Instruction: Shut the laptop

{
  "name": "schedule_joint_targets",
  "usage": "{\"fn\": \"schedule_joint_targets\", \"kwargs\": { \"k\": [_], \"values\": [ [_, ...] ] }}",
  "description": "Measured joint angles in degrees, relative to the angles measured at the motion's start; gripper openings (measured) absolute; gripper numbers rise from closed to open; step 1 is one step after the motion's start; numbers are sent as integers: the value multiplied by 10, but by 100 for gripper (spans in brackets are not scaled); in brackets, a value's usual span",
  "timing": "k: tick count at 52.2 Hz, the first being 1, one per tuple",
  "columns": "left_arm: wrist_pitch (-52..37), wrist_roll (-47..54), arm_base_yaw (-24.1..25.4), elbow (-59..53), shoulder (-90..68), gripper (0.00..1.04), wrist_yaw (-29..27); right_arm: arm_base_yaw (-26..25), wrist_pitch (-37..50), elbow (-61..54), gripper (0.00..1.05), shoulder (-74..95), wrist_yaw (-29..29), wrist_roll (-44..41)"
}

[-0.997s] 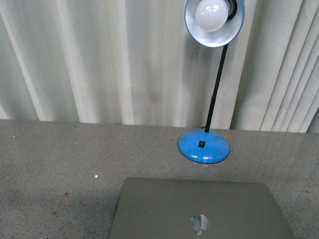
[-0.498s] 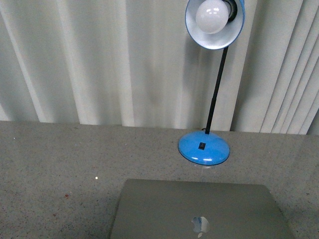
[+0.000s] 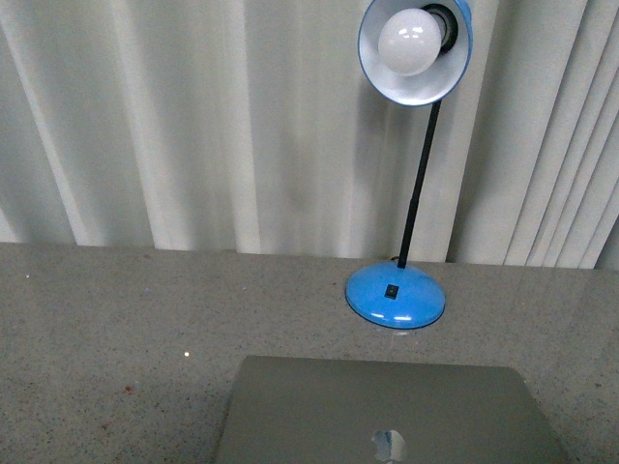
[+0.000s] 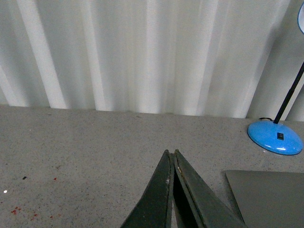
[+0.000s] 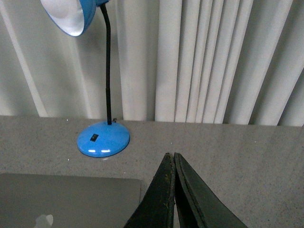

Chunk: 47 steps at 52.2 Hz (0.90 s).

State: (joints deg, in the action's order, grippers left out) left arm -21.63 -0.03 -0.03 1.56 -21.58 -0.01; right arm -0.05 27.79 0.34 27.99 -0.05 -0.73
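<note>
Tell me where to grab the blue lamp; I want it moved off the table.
Probably the thin black stem, low near the base, coming from the side of the right gripper. It stands nearly upright and narrow; the domed base looks too wide and smooth.

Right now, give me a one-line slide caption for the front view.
Silver laptop, lid down with logo up, on the speckled grey table before a blue desk lamp and pale curtains; no claw visible.

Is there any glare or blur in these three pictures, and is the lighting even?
Front view: soft, even light; the lamp bulb looks unlit; small glints on the lamp base and one bright speck on the table. Left wrist view: the shut left gripper fingers are dark and slightly soft. Right wrist view: the right gripper likewise; the laptop lid is matte, without glare.
</note>
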Motion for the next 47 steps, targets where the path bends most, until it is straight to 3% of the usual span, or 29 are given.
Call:
{"fn": "schedule_joint_targets", "kwargs": {
  "k": [34, 39, 44, 47],
  "values": [
    [118, 0, 0, 0, 120, 4, 0, 0, -145, 0, 3, -149, 0, 1],
    [204, 0, 0, 0, 186, 4, 0, 0, -157, 0, 3, -161, 0, 1],
    [214, 0, 0, 0, 214, 4, 0, 0, -175, 0, 3, -179, 0, 1],
    [216, 0, 0, 0, 214, 4, 0, 0, -246, 0, 3, -233, 0, 1]
  ]
}}
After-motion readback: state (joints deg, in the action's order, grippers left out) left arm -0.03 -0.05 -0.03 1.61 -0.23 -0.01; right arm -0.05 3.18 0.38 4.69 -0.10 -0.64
